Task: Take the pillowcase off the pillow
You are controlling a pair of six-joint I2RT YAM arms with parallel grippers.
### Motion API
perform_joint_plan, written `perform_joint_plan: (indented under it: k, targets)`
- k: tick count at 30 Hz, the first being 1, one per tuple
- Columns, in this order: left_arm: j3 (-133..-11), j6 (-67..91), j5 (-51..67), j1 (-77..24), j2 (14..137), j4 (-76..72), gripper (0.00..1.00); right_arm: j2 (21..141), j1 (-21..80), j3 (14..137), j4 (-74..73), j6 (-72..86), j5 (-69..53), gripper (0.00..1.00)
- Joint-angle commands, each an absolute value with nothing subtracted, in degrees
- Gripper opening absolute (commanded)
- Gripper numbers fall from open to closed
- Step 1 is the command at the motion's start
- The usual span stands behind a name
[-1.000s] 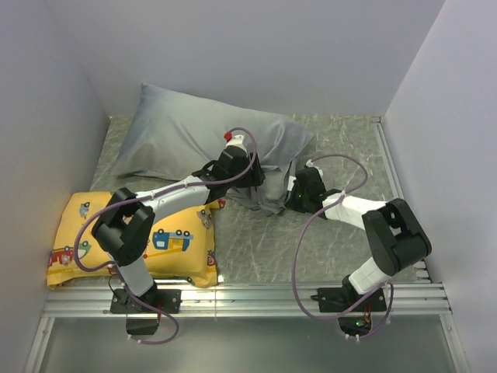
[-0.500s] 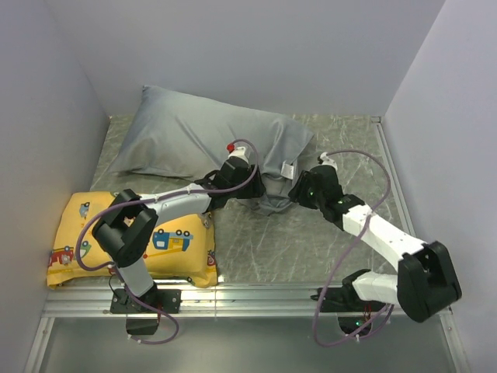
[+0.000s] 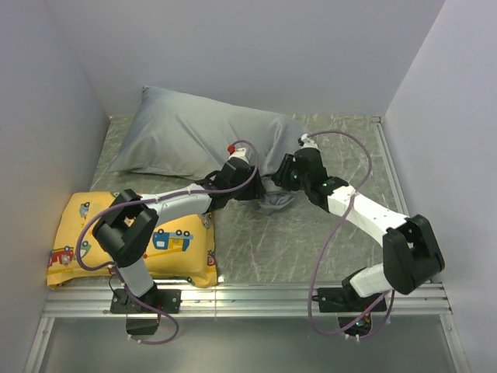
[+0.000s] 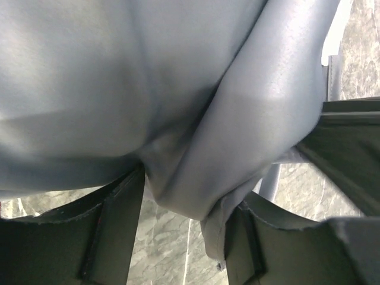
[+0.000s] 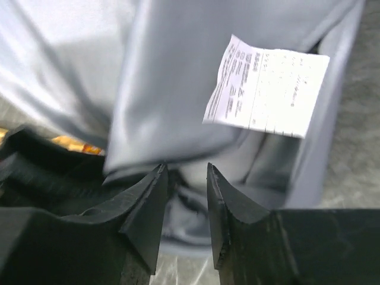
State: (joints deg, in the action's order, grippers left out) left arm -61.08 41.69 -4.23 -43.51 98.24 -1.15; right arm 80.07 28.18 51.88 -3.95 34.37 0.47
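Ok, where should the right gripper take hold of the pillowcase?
Probably the loose edge of the pillowcase just below the white care label, approached from the right, low. There the cloth lies slack and folded rather than stretched plump, and the right gripper faces it.

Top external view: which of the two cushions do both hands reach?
The large one in the grey pillowcase, at the back; the yellow vehicle-print cushion lies apart, front left.
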Motion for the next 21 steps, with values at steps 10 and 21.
perform_joint_plan:
  k: [10,21]
  targets:
    - [-60.2,43.1,-1.3,-45.8,97.0,-2.0,0.43,84.5,28.6,44.7,7.9,32.9,1.6,0.73]
    - [-59.7,42.9,-0.5,-48.5,98.3,-1.1,0.26,84.4,29.7,46.9,6.6,31.1,8.9,0.78]
